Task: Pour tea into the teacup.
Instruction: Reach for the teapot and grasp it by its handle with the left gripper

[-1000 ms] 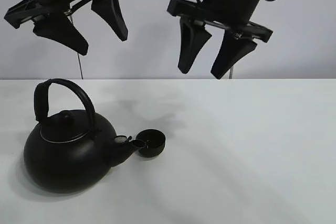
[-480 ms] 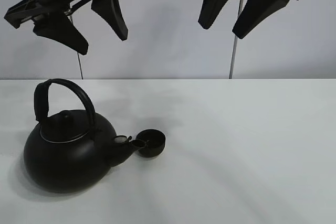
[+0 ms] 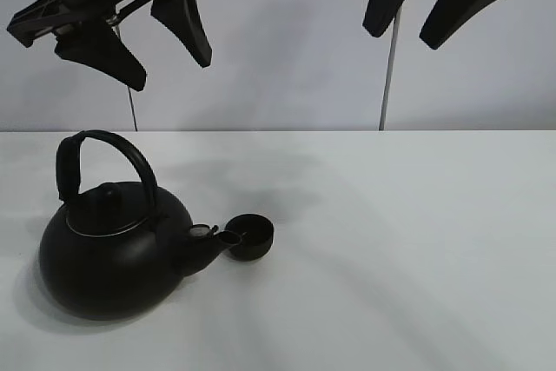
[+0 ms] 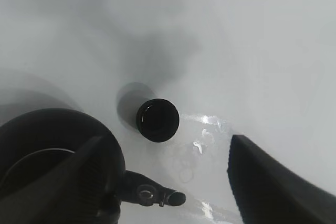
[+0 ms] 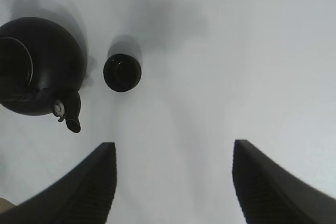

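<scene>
The small black teacup (image 3: 250, 236) sits on the white table, right beside the spout tip of the big black kettle (image 3: 113, 245) at the left. The kettle stands upright with its arched handle up. My left gripper (image 3: 172, 74) hangs open high above the kettle, holding nothing. My right gripper (image 3: 402, 38) is open too, high at the upper right, far from both. From above, the left wrist view shows the teacup (image 4: 157, 120) and kettle (image 4: 52, 156) below the left gripper (image 4: 167, 140). The right wrist view shows the teacup (image 5: 122, 73) and kettle (image 5: 37, 66) beyond the right gripper (image 5: 173, 144).
The white table (image 3: 391, 249) runs to a pale wall at the back. Two thin upright rods (image 3: 383, 84) stand behind its far edge. Shiny wet-looking patches (image 4: 205, 129) lie on the table beside the teacup.
My right gripper has risen and shifted to the right, now partly out of the top of the view. The left gripper, kettle and teacup have stayed put.
</scene>
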Controlling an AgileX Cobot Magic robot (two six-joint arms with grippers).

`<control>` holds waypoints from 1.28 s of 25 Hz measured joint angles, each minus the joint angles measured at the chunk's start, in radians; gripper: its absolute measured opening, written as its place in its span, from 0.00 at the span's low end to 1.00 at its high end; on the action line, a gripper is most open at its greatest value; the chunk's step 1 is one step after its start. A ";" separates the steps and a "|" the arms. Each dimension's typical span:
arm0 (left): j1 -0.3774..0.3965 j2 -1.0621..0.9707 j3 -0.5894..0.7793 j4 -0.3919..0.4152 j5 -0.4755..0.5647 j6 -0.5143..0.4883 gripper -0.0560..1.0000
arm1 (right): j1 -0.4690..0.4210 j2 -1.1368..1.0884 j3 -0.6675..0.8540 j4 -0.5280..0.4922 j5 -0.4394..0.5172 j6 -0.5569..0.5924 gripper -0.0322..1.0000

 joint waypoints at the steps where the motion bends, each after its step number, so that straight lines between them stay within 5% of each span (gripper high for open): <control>1: 0.000 0.000 0.000 0.000 0.000 0.000 0.51 | -0.005 -0.006 0.000 -0.002 0.000 0.000 0.46; 32: 0.000 0.000 0.000 0.000 -0.002 0.000 0.51 | -0.009 -0.014 0.000 -0.003 0.001 0.002 0.46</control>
